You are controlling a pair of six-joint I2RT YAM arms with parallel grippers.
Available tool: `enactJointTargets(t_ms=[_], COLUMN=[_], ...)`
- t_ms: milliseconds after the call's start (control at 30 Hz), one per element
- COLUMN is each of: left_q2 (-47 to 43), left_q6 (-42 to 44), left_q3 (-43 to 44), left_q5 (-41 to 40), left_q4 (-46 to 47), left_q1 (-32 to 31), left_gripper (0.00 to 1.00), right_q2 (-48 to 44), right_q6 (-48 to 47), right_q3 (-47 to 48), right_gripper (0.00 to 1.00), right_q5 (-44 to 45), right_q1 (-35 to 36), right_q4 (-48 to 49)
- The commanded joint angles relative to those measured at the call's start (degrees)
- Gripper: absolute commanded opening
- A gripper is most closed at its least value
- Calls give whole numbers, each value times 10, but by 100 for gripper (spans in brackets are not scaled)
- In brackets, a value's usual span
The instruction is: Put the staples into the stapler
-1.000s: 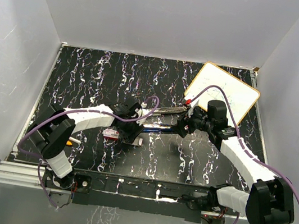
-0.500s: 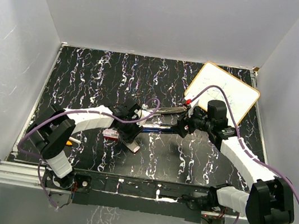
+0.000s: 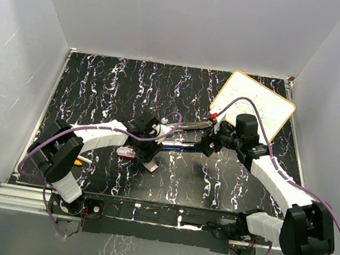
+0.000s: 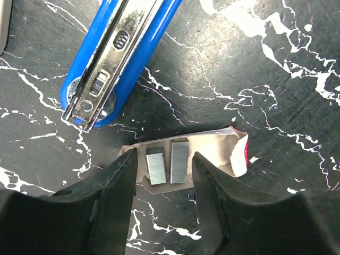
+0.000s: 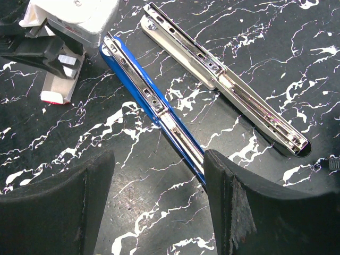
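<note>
Two staplers lie swung open on the black marbled table: a blue one and, beside it, a grey-beige one. The staples, two silver strips, rest in a tan tray just off the blue stapler's front end. My left gripper hangs over the tray, open, its jaws either side of the strips with gaps showing. The red staple box lies left of it. My right gripper stands open at the blue stapler's other end, its right finger over the blue edge.
A whiteboard with a wooden rim leans at the back right, close behind the right wrist. An orange-and-white pen lies by the left arm's base. White walls enclose the table on three sides.
The left gripper has shifted slightly over the tray, and the tray has nudged a little nearer. The right arm and the staplers have not moved.
</note>
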Motion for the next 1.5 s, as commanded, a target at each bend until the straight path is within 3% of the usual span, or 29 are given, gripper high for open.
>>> enactJointTargets(t_ms=[0, 167, 667, 1300, 1467], left_q2=[-27, -19, 9, -48, -44], left_q6=[-10, -28, -14, -11, -8], left_q3=[-8, -7, 17, 21, 23], left_q5=[-19, -12, -45, -21, -53], left_q4=[-12, -18, -37, -41, -40], left_q1=[-3, -4, -23, -23, -23], left_gripper=[46, 47, 29, 32, 31], right_q2=[0, -2, -1, 6, 4], right_q6=[-2, -3, -5, -5, -6], right_q3=[-2, -2, -3, -3, -3], right_gripper=[70, 71, 71, 71, 71], right_q5=[-9, -7, -7, -7, -8], right_q1=[-4, -4, -4, -5, -4], right_q4=[28, 28, 28, 29, 29])
